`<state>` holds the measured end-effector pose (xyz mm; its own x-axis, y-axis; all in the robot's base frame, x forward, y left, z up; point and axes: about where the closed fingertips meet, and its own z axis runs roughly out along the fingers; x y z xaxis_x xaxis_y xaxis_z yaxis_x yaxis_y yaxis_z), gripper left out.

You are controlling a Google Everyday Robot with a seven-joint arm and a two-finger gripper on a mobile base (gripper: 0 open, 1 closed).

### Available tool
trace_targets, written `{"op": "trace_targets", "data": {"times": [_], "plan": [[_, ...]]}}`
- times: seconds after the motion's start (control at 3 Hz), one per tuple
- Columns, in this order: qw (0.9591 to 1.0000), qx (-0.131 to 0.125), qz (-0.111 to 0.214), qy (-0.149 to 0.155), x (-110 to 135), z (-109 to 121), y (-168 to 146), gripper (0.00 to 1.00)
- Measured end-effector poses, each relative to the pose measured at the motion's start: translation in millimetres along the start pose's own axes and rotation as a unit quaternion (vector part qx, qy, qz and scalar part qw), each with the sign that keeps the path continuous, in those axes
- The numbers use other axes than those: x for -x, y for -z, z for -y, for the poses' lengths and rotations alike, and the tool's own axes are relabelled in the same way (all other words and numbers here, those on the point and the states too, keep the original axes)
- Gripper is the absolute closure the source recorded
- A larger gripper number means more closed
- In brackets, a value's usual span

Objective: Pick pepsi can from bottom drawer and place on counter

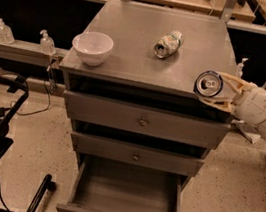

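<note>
**Inspector:** Position of pepsi can (208, 83)?

**Assessor:** Out of the bottom drawer (125, 195), up at the front right corner of the desk (135, 32). Clamped between the two fingers of the gripper (212, 87), one above and one below. Held sideways, silver top facing the camera. Likely gripped that way because of a level reach into the drawer.

**Inspector:** Resting on the desk or not?

**Assessor:** Cannot tell whether over the surface or just in front of its edge. No sign of release, so judged not yet placed.

**Inspector:** Reason for that corner?

**Assessor:** Probably the shortest path, with the arm coming in from the right side. Also well apart from the white bowl (92, 47) at the front left and the pale green-and-white can (167, 44) lying on its side further back.

**Inspector:** Drawer condition?

**Assessor:** Pulled fully out, nothing visible inside. Both shallower drawers (143, 122) above partly open, but no obstruction to the lift.

**Inspector:** Stage and risks?

**Assessor:** Judged late, with only the transfer inward and the release outstanding. Risk of rolling off the nearby edge if let go sideways. Advisable to turn upright, or to set down further in.
</note>
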<state>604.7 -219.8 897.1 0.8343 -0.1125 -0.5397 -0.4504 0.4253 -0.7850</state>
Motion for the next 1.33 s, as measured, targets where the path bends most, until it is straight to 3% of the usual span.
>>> {"op": "trace_targets", "data": {"times": [0.67,1.0,1.33], "plan": [[0.9991,-0.020,-0.034,-0.013,12,29,-13,1.00],[0.9959,-0.041,-0.061,-0.052,12,39,-19,1.00],[0.9862,-0.058,-0.096,-0.122,-3,48,-18,1.00]]}}
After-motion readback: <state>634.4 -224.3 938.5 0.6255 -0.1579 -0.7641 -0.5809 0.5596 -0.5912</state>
